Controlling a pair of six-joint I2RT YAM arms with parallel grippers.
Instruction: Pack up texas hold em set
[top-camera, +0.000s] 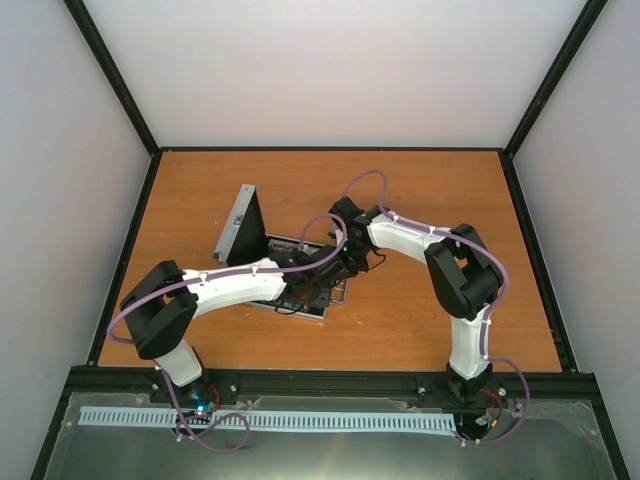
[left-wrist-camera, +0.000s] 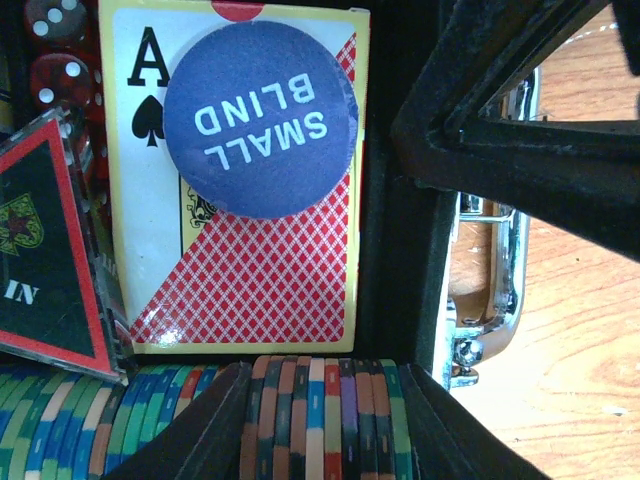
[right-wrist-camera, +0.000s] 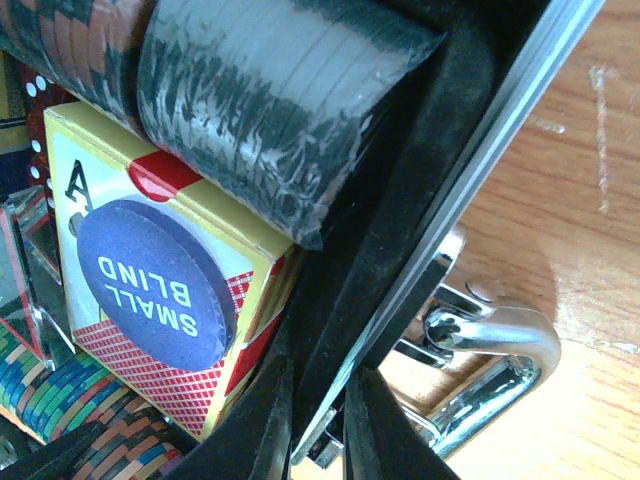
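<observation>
I see 1 case (top-camera: 240, 222) mid-table, a bit left. Lid stands up on the left, handle (right-wrist-camera: 490, 370) side faces right, long side runs far-near. Inside: 1 red deck (left-wrist-camera: 250, 280), 1 round btn (left-wrist-camera: 260, 120) on it, 1 triangle btn (left-wrist-camera: 45, 240). L gripper (left-wrist-camera: 325, 385) squeezes a chip stack (left-wrist-camera: 300, 435). R gripper (right-wrist-camera: 320, 400) pinches the case wall.

An orange-brown wooden tabletop (top-camera: 440, 190) spreads on every side of the left pincer (left-wrist-camera: 325, 425) and the right pincer (right-wrist-camera: 318, 425). In both wrist views its grain shows to the pincer's right, with pale scuffs (right-wrist-camera: 598, 80) on it in the right wrist view. Black metal rails (top-camera: 330, 150) border it, well apart from both. Plain white walls (top-camera: 340, 60) rise beyond the far rail. Past the near rail, a white slotted strip (top-camera: 300, 420) lies on a grey metal sheet (top-camera: 330, 455).
</observation>
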